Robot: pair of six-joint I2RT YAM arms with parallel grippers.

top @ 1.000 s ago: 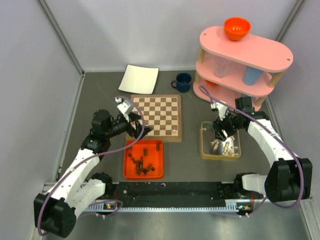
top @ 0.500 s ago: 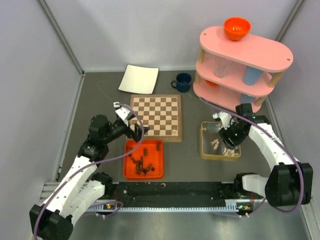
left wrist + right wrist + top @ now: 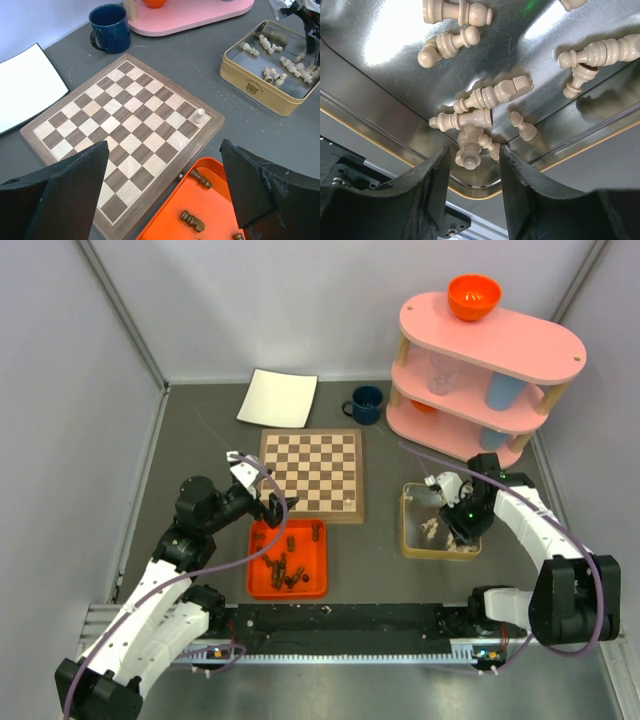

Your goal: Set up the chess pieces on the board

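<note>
Jaws of left gripper (image 3: 164, 150) spread wide, nothing between them. They hung over the near edge of the board (image 3: 120, 125) and the far end of the orange tray (image 3: 212, 197).

Jaws of right gripper (image 3: 474, 155) part-closed, one on either side of a pale pawn (image 3: 469, 152) lying against the tin's (image 3: 385, 65) near wall. Pad contact on the pawn could not be told from the wrist view, so grip unconfirmed.

Board: square, flat on the grey table (image 3: 380, 550), between the two arms. Dark brown and cream squares in matt wood, with a plain brown wood rim. One pale piece (image 3: 199, 116) stood upright on a square at the board's edge, on the side nearest the tin. It was ahead of the left jaws and to their right, not between them.

Pale chessmen (image 3: 492, 95): turned wood, smooth, ringed stems and round heads. All lay on their sides in the tin, several crowded just beyond the right jaws.

Tin: shallow and rectangular with rounded corners. Shiny scratched metal floor, cream-gold outside.

Dark chessmen (image 3: 192, 221): same turned shapes, brown, loose on their sides in the tray. Tray is glossy orange plastic and touched the board's near rim.
</note>
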